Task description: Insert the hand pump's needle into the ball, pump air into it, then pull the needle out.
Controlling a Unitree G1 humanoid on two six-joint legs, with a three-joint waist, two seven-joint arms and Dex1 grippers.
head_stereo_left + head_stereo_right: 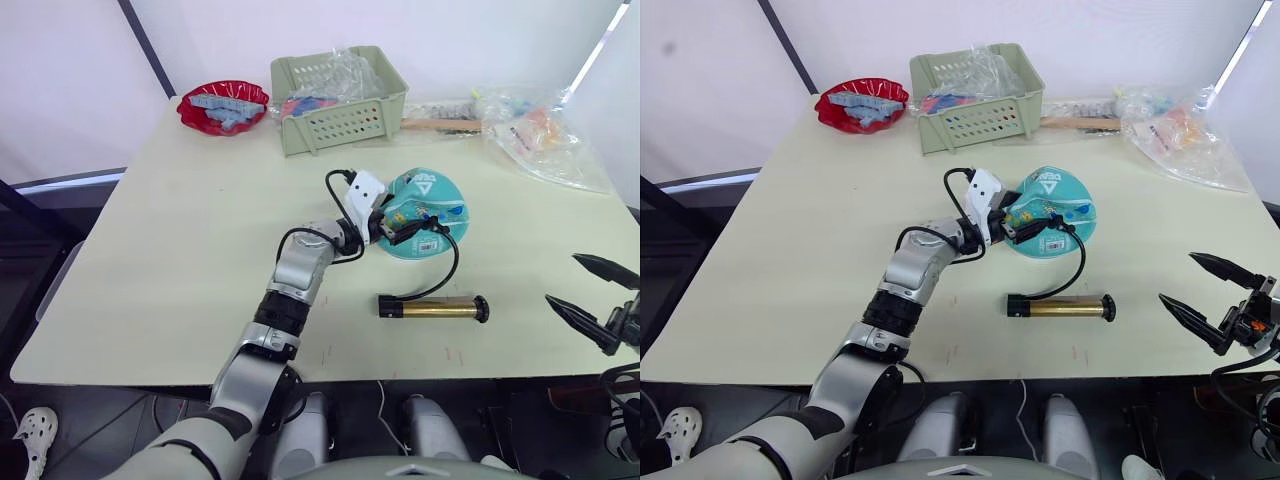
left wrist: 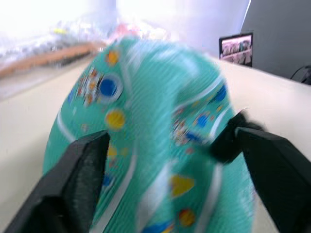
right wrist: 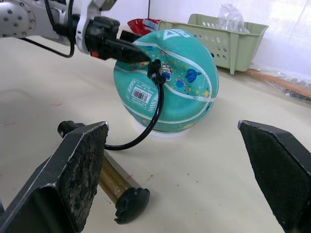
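With your left gripper [image 1: 392,226] opening by the ball [image 1: 428,212] at the needle fitting [image 3: 155,70], note the pump [image 1: 432,307] lies crosswise near your spread, empty right gripper [image 1: 1205,292], toward the left gripper, so the right arm is nearer.

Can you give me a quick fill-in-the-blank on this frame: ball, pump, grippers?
1. The left gripper is at the ___.
2. The hand pump lies on the ___, between the ball and the robot.
3. The right gripper is ___, with nothing between its fingers.
4. The needle fitting sits against the ball, joined to the pump by a black ___.

Missing words: ball; table; open; hose
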